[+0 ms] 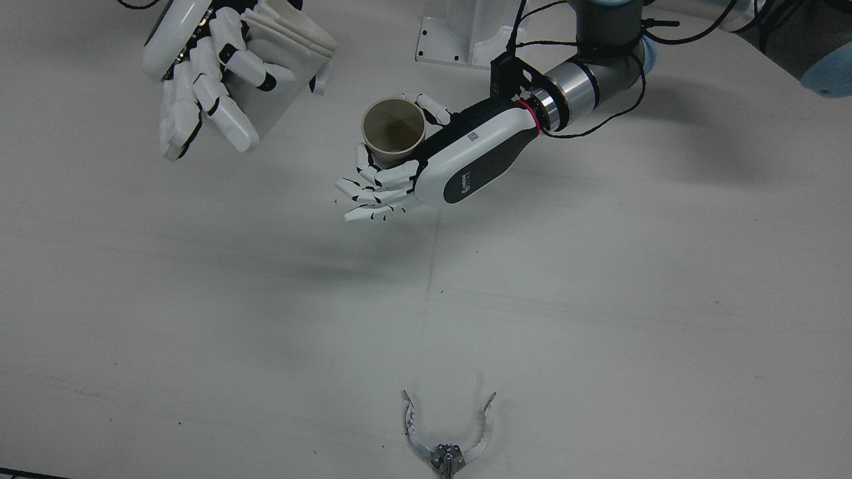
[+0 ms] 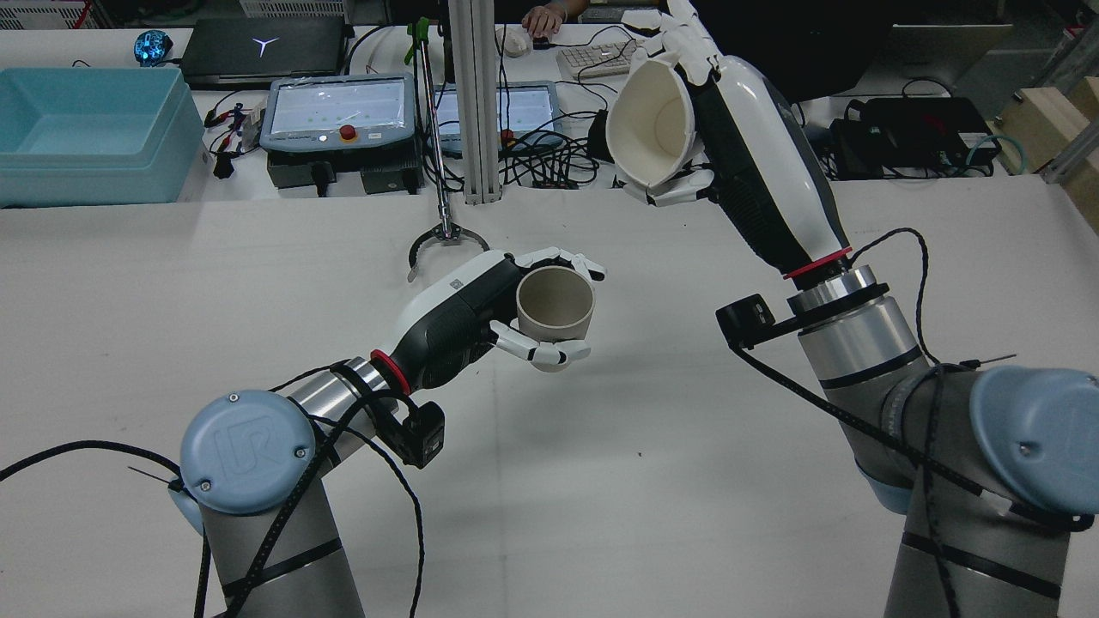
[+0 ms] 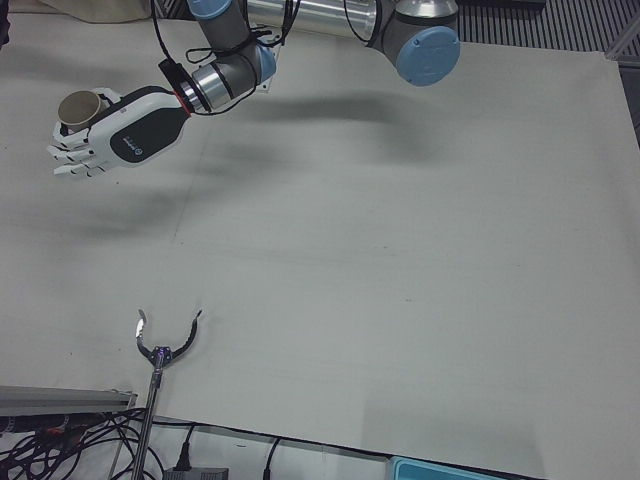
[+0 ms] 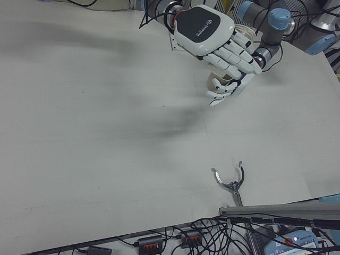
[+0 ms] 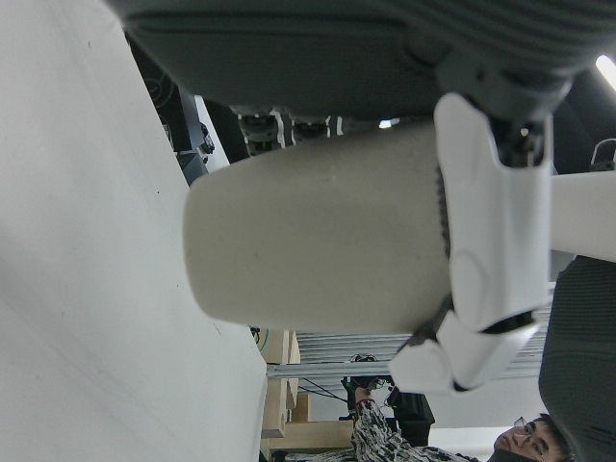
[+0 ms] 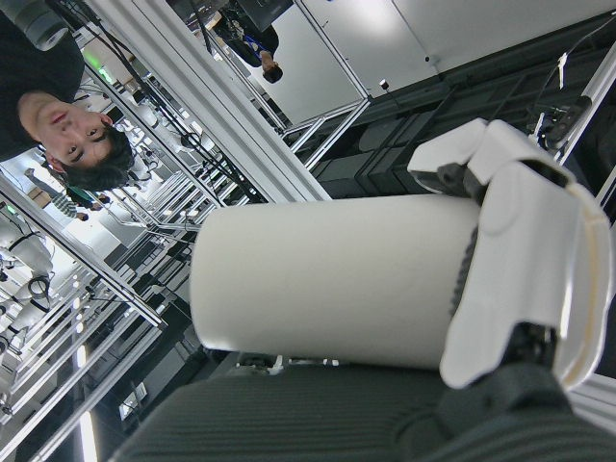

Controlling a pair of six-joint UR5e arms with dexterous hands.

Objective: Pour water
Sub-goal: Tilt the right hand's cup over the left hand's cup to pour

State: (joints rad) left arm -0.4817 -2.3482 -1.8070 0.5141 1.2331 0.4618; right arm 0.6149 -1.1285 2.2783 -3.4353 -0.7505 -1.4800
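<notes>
Item 1: beige cup (image 1: 393, 133). I have it in my left hand (image 1: 426, 166), fingers wrapped round its wall. It stands upright, mouth up, lifted clear above the tabletop (image 1: 599, 319), near the middle of the far half. The inside looks empty in the front view; I cannot tell any liquid there.

Item 2: white cup (image 2: 650, 124). My right hand (image 2: 730, 146) holds it, fingers curled round the body. It is raised high and tipped over, its mouth turned sideways and down toward the robot's left. In the rear view it sits above and to the right of the beige cup, well apart from it. The inside shows plain white; no stream is visible.

Item 3: grabber tool (image 1: 447, 436). A metal claw with 2 curved toothed prongs, spread wide, lying on the tabletop at the operators' edge on a long rod.

Item 4: background, rear view. 2 teach pendants, the nearer (image 2: 342, 107) by a laptop (image 2: 262, 47), and a light-blue bin (image 2: 90, 133) at far left.

Item 5: a person's hand (image 2: 543, 17) rests by a keyboard (image 2: 592, 58).
</notes>
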